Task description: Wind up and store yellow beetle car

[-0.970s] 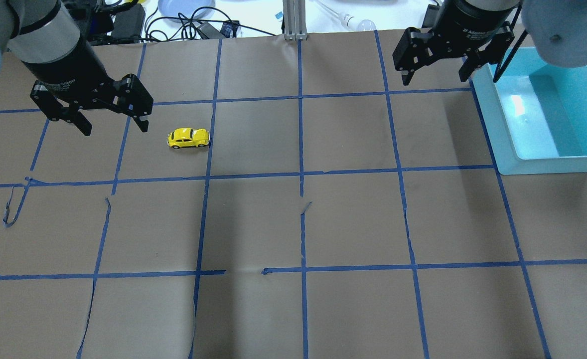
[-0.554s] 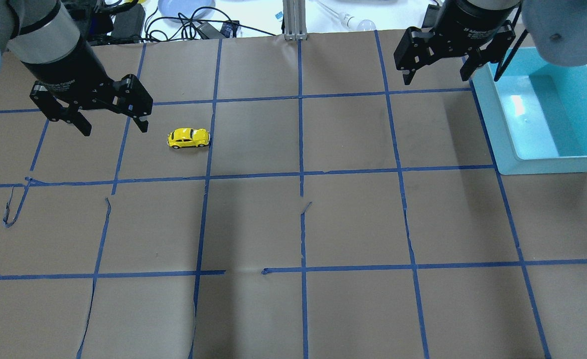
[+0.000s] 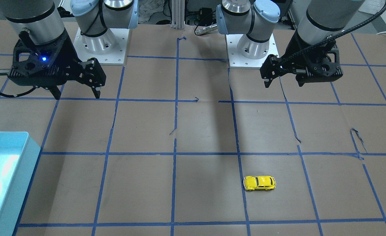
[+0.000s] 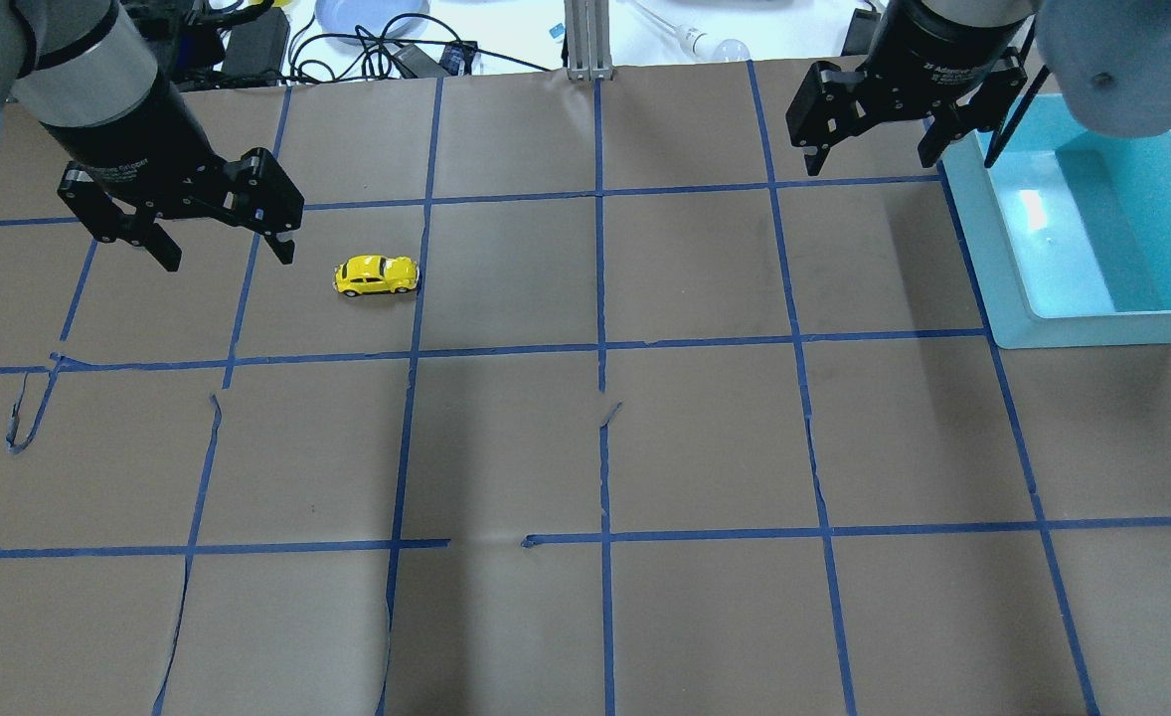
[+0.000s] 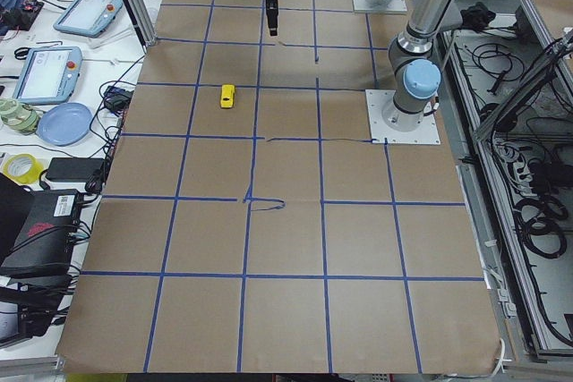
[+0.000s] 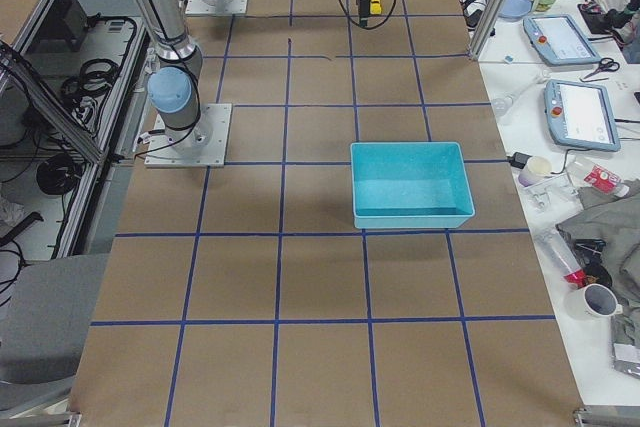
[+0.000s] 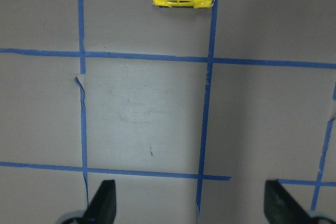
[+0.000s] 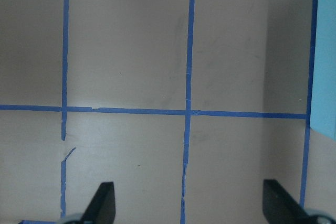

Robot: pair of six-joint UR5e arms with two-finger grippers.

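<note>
The car (image 4: 376,275) sits on its wheels on the brown desk (image 4: 705,438), right by a blue tape line (image 4: 413,298). The left hand (image 4: 229,257) hangs in the air near the car. It is wide open and has nothing in it. The right hand (image 4: 872,161) is far from the car, next to the bin (image 4: 1102,328). It is wide open too and holds nothing.

Item 1: white lettering "2F Adaptive", the rest of the line unreadable, on the black body of the right gripper (image 4: 871,163), overhead view.
Item 2: faint white lettering "Adaptive Gripper" on the black body of the left gripper (image 4: 229,257), same view.
Finer print beneath each is too small to read.
</note>
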